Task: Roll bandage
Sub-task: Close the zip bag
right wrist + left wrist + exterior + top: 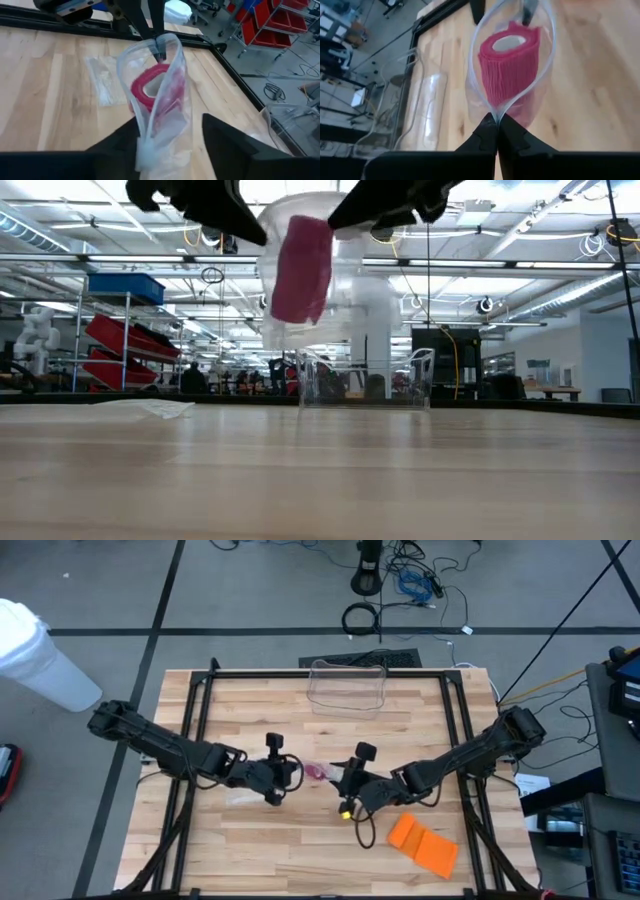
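Note:
A pink bandage roll [510, 65] sits inside a clear plastic bag [540, 80] that is held up above the middle of the table [320, 772]. In the low view the roll [300, 268] hangs clear of the wood. My left gripper [496, 122] is shut on one end of the bag's open mouth. My right gripper [170, 140] is open at the bag's opposite end, and the bag's crumpled end [146, 155] lies between its fingers, next to one of them. My left gripper pinches the bag's rim [496, 114] between its two fingertips, where the two sides of the open mouth meet. The fingers come slanting down from the table's left. The bag is lifted clear, its mouth spread open beyond the fingers. My right gripper: its fingers stand on either side of the bag's other end [150, 145]; I cannot tell whether they touch it.
A clear plastic container [347, 688] stands at the far edge. An orange folded piece [422, 843] lies near the front right. A flat clear bag [243, 797] lies on the wood by my left gripper and also shows in the right wrist view [102, 80].

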Motion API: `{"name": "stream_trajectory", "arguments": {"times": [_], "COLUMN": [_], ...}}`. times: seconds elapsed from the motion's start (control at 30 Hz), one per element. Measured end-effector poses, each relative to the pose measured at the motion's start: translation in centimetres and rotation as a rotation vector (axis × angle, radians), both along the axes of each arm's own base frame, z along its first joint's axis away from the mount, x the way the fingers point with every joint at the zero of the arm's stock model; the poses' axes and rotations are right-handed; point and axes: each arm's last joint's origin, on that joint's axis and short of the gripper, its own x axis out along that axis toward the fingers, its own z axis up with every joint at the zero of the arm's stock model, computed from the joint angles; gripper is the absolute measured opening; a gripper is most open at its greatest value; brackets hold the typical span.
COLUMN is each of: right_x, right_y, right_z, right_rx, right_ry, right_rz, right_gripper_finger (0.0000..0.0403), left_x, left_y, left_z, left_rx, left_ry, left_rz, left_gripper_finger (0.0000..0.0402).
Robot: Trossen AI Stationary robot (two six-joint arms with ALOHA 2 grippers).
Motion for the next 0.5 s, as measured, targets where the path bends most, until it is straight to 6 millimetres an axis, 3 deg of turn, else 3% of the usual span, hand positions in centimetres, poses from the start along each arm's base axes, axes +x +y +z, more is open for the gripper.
{"name": "stream_trajectory", "arguments": {"times": [0.1, 0.17, 0.3, 0.43, 0.5], "right_x": [-0.5, -0.72, -0.89, -0.95, -0.93], "right_y": [0.06, -0.09, -0.05, 0.17, 0.12], "right_z": [0.25, 0.41, 0.07, -0.08, -0.08], "right_rx": [0.013, 0.028, 0.066, 0.093, 0.086], "right_ry": [0.013, 0.017, 0.062, 0.089, 0.091], "right_rz": [-0.003, -0.008, 0.035, 0.09, 0.092], "right_gripper_finger": [0.0189, 0.0176, 0.0116, 0.0027, 0.001], "left_x": [-0.11, -0.14, -0.1, -0.07, -0.04], "left_y": [-0.81, -0.96, -0.63, -0.49, -0.35], "left_z": [0.22, 0.32, 0.49, 0.66, 0.65], "left_rx": [-0.011, -0.005, 0.014, 0.024, 0.026], "left_ry": [-0.021, -0.026, -0.073, -0.102, -0.101], "left_rz": [-0.027, -0.031, 0.08, 0.132, 0.137], "left_gripper_finger": [0.0001, 0.0001, 0.0, 0.0, 0.0]}}
